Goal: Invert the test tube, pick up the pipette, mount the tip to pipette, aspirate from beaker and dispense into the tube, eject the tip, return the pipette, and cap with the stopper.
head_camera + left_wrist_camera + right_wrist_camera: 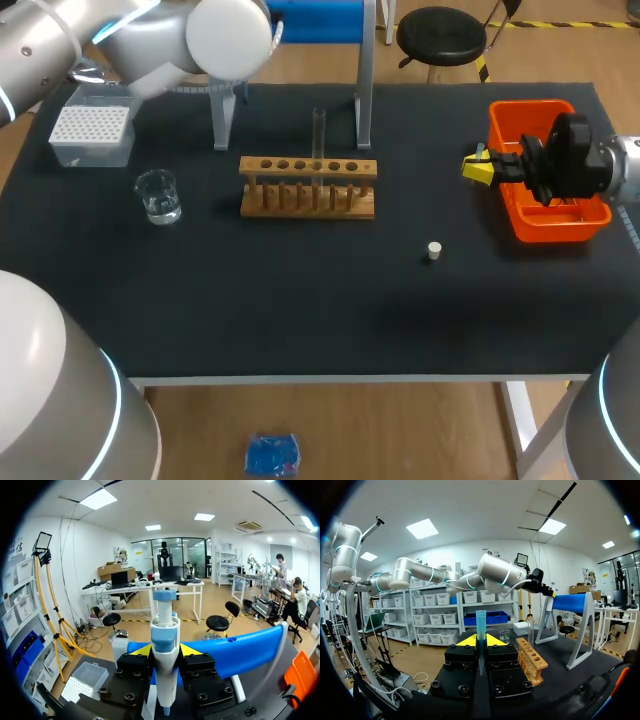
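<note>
Left wrist view first: what has your left claw got, and why so high?
— My left claw [165, 650] is clenched on the pipette [165, 630], one finger on each side of its body. The pipette stands upright, plunger end up. I hold it just in front of the blue stand [240, 652], behind the wooden rack [308, 168] and to its left. I judge that keeps it plumb and close to its hanger.

And the right one?
— My right claw [480, 640] is pinched on a pipette tip [480, 622], point down. It hangs well to the right of the rack, at the left rim of the orange bin [505, 130]. That reads to me as a tip meant for the pipette. I cannot tell from here whether it is used.

Where is the tube?
— The test tube [319, 130] stands upright in a middle hole of the rack. Upright would keep any liquid in, but I cannot see whether it holds any.

And the rest?
— The stopper [434, 250] lies alone on the tabletop [300, 300], in front of the rack and to its right, on my right arm's side. The beaker [158, 195], with clear liquid in it, sits to the rack's left. The tip box [90, 130] is farther left and back, on the pipette arm's side.

So what remains?
— Likely fitting the tip, moving liquid from the beaker to the tube, letting the tip go, hanging up the pipette, then capping.
</note>
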`<state>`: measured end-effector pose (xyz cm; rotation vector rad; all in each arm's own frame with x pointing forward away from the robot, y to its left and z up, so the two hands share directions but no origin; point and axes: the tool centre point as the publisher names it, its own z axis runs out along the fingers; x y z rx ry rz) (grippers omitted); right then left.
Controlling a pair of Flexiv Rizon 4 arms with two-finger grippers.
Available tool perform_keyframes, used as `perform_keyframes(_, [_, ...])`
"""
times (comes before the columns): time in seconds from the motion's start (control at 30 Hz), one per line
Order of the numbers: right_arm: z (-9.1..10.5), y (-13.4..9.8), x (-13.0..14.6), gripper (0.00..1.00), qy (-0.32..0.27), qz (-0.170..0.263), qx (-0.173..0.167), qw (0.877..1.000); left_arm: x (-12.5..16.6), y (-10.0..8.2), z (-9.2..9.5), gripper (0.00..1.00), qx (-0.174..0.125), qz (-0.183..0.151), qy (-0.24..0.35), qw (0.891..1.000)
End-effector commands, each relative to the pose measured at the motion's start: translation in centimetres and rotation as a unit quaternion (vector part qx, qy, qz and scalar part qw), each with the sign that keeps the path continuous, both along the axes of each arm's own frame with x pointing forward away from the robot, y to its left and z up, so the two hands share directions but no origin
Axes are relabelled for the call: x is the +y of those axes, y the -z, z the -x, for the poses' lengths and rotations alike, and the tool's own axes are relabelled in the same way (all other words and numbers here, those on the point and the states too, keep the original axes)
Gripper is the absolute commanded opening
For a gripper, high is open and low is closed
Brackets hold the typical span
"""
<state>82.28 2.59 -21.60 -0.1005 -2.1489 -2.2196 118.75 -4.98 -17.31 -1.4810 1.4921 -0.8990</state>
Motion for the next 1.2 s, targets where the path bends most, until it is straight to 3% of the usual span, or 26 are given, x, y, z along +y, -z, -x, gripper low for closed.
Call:
perform_keyframes(0.03, [0.0,0.0,-0.1,0.0,-0.001,0.0,0.0,1.0,0.1,-1.1,0.0,0.0,-0.002,-0.003,-0.005,1.0])
perform_keyframes(0.4, [0.0,0.0,-0.1,0.0,-0.001,0.0,0.0,1.0,0.3,-3.5,0.9,0.0,-0.025,-0.006,-0.004,1.0])
perform_keyframes(0.53, [0.0,0.0,-0.1,0.0,-0.001,0.0,0.0,1.0,0.7,-5.1,2.4,0.0,-0.034,-0.006,0.043,0.998])
perform_keyframes(0.73, [0.0,0.0,-0.1,0.0,-0.001,0.0,0.0,1.0,1.5,-8.0,5.8,0.0,-0.024,0.001,0.135,0.991])
perform_keyframes(0.93, [0.0,0.0,-0.1,0.0,-0.001,0.0,0.0,1.0,2.9,-10.5,10.4,0.0,0.013,0.01,0.226,0.974])
perform_keyframes(0.97, [0.0,0.0,-0.1,0.0,-0.001,0.0,0.0,1.0,3.1,-10.9,11.1,0.0,0.013,0.023,0.251,0.968])
perform_keyframes(1.13, [0.0,0.0,-0.1,0.0,-0.001,0.0,0.0,1.0,3.3,-11.8,14.6,0.0,0.049,0.007,0.324,0.945])
perform_keyframes(1.2, [0.0,0.0,-0.1,0.0,-0.001,0.0,0.0,1.0,3.3,-12.0,16.0,0.0,0.06,0.004,0.363,0.93])
